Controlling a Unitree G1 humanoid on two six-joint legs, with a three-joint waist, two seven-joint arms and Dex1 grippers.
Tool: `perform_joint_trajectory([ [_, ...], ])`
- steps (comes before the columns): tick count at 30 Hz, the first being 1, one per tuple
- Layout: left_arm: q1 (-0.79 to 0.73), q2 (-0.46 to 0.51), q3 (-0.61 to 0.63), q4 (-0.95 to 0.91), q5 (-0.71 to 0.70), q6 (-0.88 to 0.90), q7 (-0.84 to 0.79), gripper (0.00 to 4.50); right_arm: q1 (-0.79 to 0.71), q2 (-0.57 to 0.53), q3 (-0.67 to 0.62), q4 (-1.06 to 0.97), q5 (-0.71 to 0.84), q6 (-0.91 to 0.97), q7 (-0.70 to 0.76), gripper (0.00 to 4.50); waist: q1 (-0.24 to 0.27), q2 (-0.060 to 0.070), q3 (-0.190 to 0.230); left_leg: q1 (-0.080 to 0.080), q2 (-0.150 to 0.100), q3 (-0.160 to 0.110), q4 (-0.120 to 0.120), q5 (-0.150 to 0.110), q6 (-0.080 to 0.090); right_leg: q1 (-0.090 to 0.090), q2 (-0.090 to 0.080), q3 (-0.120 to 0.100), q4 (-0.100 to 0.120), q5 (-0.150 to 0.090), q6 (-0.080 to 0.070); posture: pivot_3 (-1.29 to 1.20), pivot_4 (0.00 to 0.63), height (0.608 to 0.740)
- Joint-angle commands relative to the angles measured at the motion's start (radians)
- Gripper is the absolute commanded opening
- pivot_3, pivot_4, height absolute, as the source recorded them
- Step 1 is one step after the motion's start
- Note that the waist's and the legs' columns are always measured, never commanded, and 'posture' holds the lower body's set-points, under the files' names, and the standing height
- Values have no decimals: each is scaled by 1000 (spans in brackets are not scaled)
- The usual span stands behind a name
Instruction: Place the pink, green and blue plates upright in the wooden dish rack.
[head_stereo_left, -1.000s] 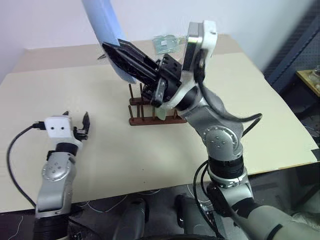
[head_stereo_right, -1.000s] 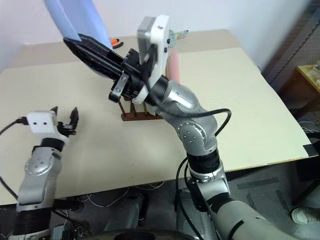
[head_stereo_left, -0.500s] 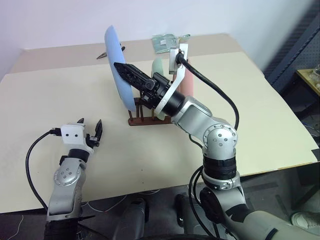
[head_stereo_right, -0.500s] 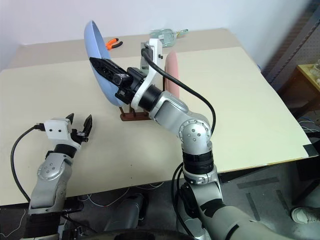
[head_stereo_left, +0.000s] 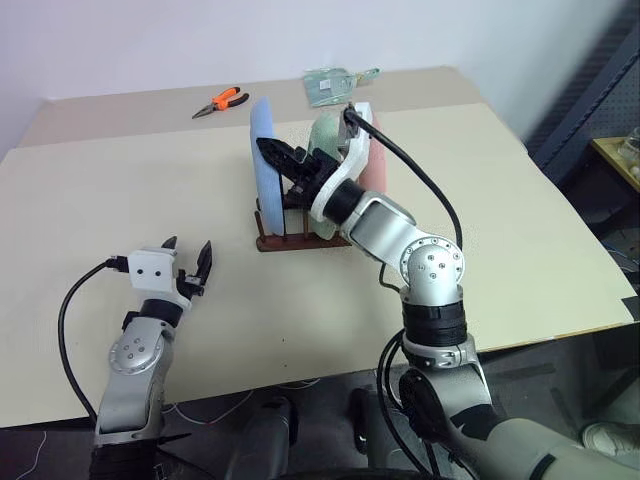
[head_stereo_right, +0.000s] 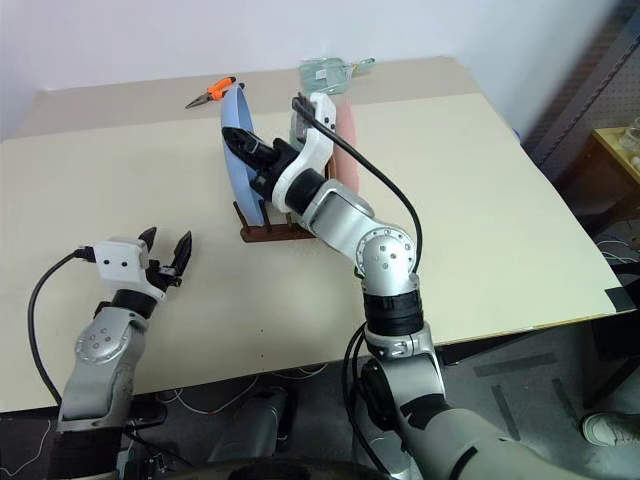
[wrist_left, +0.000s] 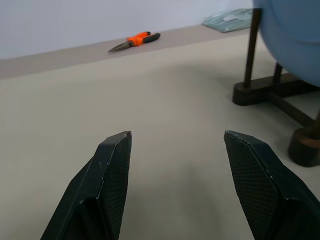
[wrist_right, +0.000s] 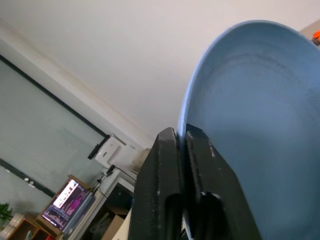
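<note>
Right gripper (wrist_right: 181, 175): fingers pinched on the rim of the blue plate (head_stereo_right: 236, 150), one finger on each face, rim visible between them in the right wrist view. Reaches in over the wooden dish rack (head_stereo_left: 300, 238) from the rack's right side.

Blue plate: upright on edge at the left end of the rack, lower edge down among the pegs, next to the green plate.

Green plate (head_stereo_left: 326, 135): upright in the rack, between the blue plate and the pink plate, largely hidden by the right arm.

Pink plate (head_stereo_right: 347, 142): upright at the right end of the rack, just beside the green plate.

Left gripper (wrist_left: 176, 170): fingers spread apart, nothing between them. Hovers low over the table (head_stereo_left: 120, 200), near its front left, well apart from the rack, pointing toward the far edge, past the rack's left end.

Elsewhere on the table: orange-handled pliers (head_stereo_left: 221, 101) near the far edge; clear plastic packet (head_stereo_left: 330, 84) behind the rack, near the far edge.
</note>
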Motion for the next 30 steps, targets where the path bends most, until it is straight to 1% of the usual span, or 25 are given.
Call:
perform_joint_trajectory([
  [1, 7, -2, 3, -50, 9, -18, -3, 3049, -73, 53, 2, -24, -16, -32, 18, 1919, 0, 0, 0, 0, 0, 0, 0, 0, 0, 0, 0, 0, 0, 0, 0, 0, 150, 739],
  [3, 9, -4, 2, -54, 10, -15, -4, 3049, -95, 17, 32, -37, -67, -38, 51, 2916, -1, 0, 0, 0, 0, 0, 0, 0, 0, 0, 0, 0, 0, 0, 0, 0, 150, 739],
  [6, 12, -6, 0, -57, 15, -14, -5, 3049, -111, -8, 52, -48, -119, -37, 84, 2916, -1, 0, 0, 0, 0, 0, 0, 0, 0, 0, 0, 0, 0, 0, 0, 0, 150, 739],
  [7, 13, -7, -1, -58, 17, -13, -4, 3049, -123, -33, 73, -65, -157, -42, 114, 2916, -1, 0, 0, 0, 0, 0, 0, 0, 0, 0, 0, 0, 0, 0, 0, 0, 150, 739],
  [8, 14, -9, -1, -58, 17, -13, -4, 3049, -144, -78, 103, -90, -210, -52, 156, 2916, -1, 0, 0, 0, 0, 0, 0, 0, 0, 0, 0, 0, 0, 0, 0, 0, 150, 739],
  [9, 14, -9, 0, -58, 16, -14, -5, 3049, -172, -170, 140, -133, -297, -89, 234, 2916, 2, 1, 0, 0, 0, 0, 0, 0, 0, 0, 0, 0, 0, 0, 0, 0, 150, 739],
  [10, 14, -9, 1, -57, 15, -14, -5, 3049, -189, -234, 165, -162, -357, -118, 291, 2916, 5, 1, 1, 0, 0, 1, 1, 0, 0, 0, 0, 0, 0, 0, 0, 0, 150, 739],
  [12, 16, -3, -4, -58, 22, -16, -11, 3049, -179, -369, 163, -212, -436, -192, 409, 2916, 9, 1, 1, -3, -1, 1, 4, 0, 0, 0, 0, -2, -1, 0, 0, 0, 150, 739],
  [15, 19, 15, -11, -54, 30, -16, -34, 3049, -86, -608, 52, -247, -491, -283, 588, 2916, 12, 0, 0, -3, -1, 2, 4, 0, 0, 3, -1, -3, -3, -1, 2, 0, 150, 739],
  [17, 19, 23, -11, -47, 35, -16, -40, 3049, -34, -704, -10, -230, -496, -299, 646, 2916, 9, 0, 0, -2, -1, 2, 4, -1, 1, 5, -1, -4, -4, -2, 2, 0, 150, 739],
  [18, 18, 30, -7, -34, 37, -20, -43, 3049, 24, -771, -62, -200, -500, -283, 672, 2916, 7, 0, 0, -2, -1, 3, 4, -1, 1, 5, -2, -4, -4, -5, 1, 0, 150, 739],
  [19, 17, 32, -8, -28, 41, -21, -43, 3049, 64, -815, -99, -176, -502, -273, 693, 2916, 7, 0, 0, -1, -1, 3, 4, -1, 1, 5, -2, -3, -4, -5, 1, 0, 150, 739],
  [20, 18, 41, -4, -8, 44, -26, -53, 3049, 161, -879, -126, -160, -532, -279, 734, 2916, 9, 0, 0, -1, 0, 3, 4, -1, 1, 5, -2, -3, -3, -5, 1, 0, 150, 739],
  [21, 19, 46, -1, 6, 47, -29, -60, 3049, 228, -920, -140, -151, -553, -286, 762, 2916, 11, 0, 0, -1, 0, 3, 4, -1, 1, 5, -2, -3, -4, -5, 1, 0, 150, 739],
  [23, 25, 64, -3, 43, 52, -45, -86, 3049, 387, -967, -130, -149, -601, -320, 815, 2916, 10, 2, 0, -1, 0, 4, 4, -1, 2, 6, -2, -3, -4, -4, 0, 0, 150, 739],
  [25, 30, 81, -17, 73, 69, -69, -105, 3049, 497, -963, -123, -125, -633, -358, 841, 2916, 6, 2, 0, 0, 0, 5, 4, -2, 3, 6, -3, -2, -3, -4, 0, 0, 150, 739],
  [28, 39, 96, -18, 80, 56, -72, -144, 3049, 572, -921, -94, -76, -696, -430, 837, 2916, 3, 5, 2, 1, 0, 6, 6, -2, 3, 5, -3, 1, -2, -5, 1, 0, 150, 739],
  [30, 47, 103, -17, 65, 49, -69, -165, 3049, 581, -894, -91, -40, -716, -461, 837, 2916, 4, 6, 2, 0, 0, 6, 9, -2, 3, 6, -3, 1, -2, -5, 1, 0, 150, 739],
])
